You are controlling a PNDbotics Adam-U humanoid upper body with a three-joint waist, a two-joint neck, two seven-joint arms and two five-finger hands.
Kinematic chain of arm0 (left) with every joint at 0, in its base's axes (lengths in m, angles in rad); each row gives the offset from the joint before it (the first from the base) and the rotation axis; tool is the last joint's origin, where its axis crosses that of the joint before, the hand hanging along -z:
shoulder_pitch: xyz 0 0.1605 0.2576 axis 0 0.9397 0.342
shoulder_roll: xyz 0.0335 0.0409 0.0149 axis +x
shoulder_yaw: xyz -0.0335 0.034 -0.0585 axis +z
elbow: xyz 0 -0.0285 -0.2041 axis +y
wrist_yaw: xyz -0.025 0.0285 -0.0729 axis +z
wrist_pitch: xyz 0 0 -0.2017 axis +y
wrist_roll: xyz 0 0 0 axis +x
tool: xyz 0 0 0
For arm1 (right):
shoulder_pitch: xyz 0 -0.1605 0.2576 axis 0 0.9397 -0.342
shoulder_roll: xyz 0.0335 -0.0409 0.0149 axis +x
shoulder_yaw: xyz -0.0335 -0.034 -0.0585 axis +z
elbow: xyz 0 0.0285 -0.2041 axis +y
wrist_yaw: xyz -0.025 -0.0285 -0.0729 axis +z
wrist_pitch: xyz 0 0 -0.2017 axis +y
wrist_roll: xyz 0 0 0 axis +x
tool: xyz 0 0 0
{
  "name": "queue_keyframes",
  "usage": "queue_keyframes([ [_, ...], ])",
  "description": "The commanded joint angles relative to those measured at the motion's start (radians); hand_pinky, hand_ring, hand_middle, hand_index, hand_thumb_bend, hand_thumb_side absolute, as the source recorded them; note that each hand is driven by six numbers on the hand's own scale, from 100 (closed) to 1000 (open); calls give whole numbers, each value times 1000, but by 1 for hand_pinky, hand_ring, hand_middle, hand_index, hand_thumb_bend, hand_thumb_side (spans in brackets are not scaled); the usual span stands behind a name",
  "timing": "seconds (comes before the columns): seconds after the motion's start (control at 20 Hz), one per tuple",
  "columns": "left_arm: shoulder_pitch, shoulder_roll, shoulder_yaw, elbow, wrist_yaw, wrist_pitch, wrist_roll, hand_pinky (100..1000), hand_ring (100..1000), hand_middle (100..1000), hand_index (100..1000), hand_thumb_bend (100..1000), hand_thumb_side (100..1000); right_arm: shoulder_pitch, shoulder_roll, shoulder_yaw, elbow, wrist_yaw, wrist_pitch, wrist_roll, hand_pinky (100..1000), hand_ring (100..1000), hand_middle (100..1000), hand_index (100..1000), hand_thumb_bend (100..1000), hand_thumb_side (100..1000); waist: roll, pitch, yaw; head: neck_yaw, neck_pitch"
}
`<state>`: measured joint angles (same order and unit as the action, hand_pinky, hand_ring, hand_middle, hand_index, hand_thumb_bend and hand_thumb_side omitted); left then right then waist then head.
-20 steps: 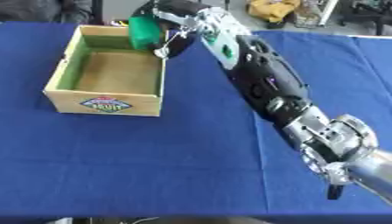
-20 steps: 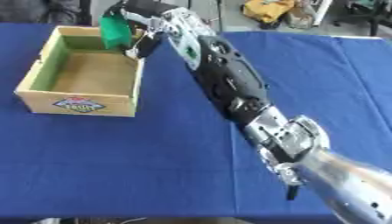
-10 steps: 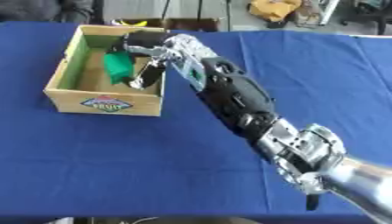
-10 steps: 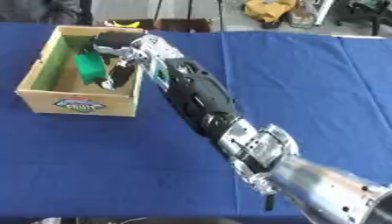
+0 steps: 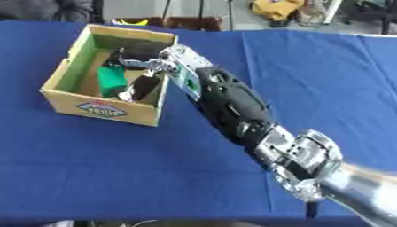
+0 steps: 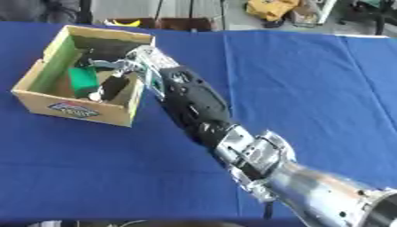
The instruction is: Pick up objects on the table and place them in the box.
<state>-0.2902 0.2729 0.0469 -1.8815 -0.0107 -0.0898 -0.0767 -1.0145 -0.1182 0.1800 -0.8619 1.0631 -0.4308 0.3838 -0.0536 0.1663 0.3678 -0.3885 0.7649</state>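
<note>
green object (image 5: 111, 80) lying inside the cardboard box (image 5: 64, 78) | right robot hand (image 5: 141, 71) reaching into the box, fingers spread and relaxed just beside the object, gripping nothing | box on blue desk (image 5: 108, 159), far left

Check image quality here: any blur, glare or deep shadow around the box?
Left eye view: robot hand soft and smeared over the green object inside the box. Right eye view: box interior shadowed; bright sheen on the silver forearm.
</note>
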Motion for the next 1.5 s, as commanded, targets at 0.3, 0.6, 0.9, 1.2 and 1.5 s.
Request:
queue_keyframes([
  [0.3,-15,13,4,-19,4,0,-1,408,324,430,569,681,736,-22,-14,0,-31,34,-9,-69,765,823,863,944,386,735,4,-18,-3,-2,5],
  [0.6,-9,19,12,-18,0,1,6,408,324,428,568,683,735,-29,-61,12,-126,-20,7,-167,726,779,817,927,193,549,0,-22,-28,20,5],
  [0.9,11,31,25,-14,-9,3,18,408,324,428,568,684,736,10,-179,37,-321,-269,54,-176,706,758,796,915,100,510,-1,-36,-99,62,5],
  [1.2,36,34,37,-7,-23,6,30,408,324,429,568,681,742,159,-330,33,-557,-572,106,-131,684,731,772,897,100,525,5,-43,-196,117,5],
  [1.5,50,33,44,-4,-29,7,38,407,324,430,569,678,746,350,-462,-39,-742,-808,196,-171,655,704,743,882,100,567,15,-42,-247,158,5],
])
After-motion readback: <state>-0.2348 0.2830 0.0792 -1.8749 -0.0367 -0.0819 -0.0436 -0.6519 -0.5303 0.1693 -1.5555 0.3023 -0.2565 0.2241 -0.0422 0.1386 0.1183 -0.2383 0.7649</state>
